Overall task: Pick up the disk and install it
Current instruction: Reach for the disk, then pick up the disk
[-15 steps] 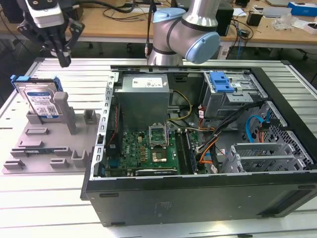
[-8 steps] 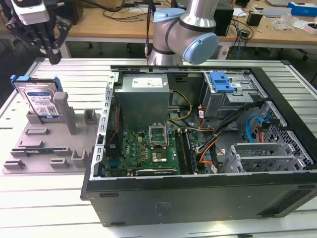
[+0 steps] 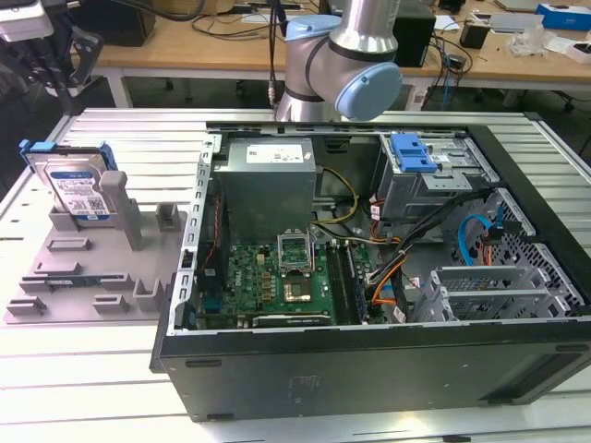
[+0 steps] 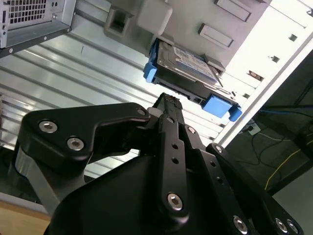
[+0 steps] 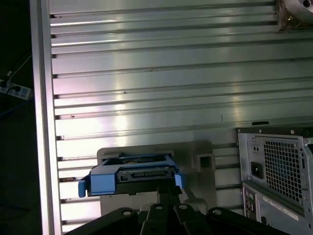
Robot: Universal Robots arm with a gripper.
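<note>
One disk (image 3: 78,189) stands upright in the grey holder (image 3: 102,277) at 9 o'clock in the exterior view; tool (image 4: 167,100), clenched empty, near its edge.

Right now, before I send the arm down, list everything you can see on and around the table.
disk: one, silver with blue rails, standing on edge in the holder, the exterior view's left
holder: one, grey, on the table beside the computer case
computer case: one, black, lying open on the table
circuit board: one, green, inside the case
power supply: one, grey, inside the case
latch: one, blue, on the drive cage
table: one, silver, slatted
arm: one, grey and light blue, behind the case
gripper: one, black, shut, empty, apart from the disk
</note>
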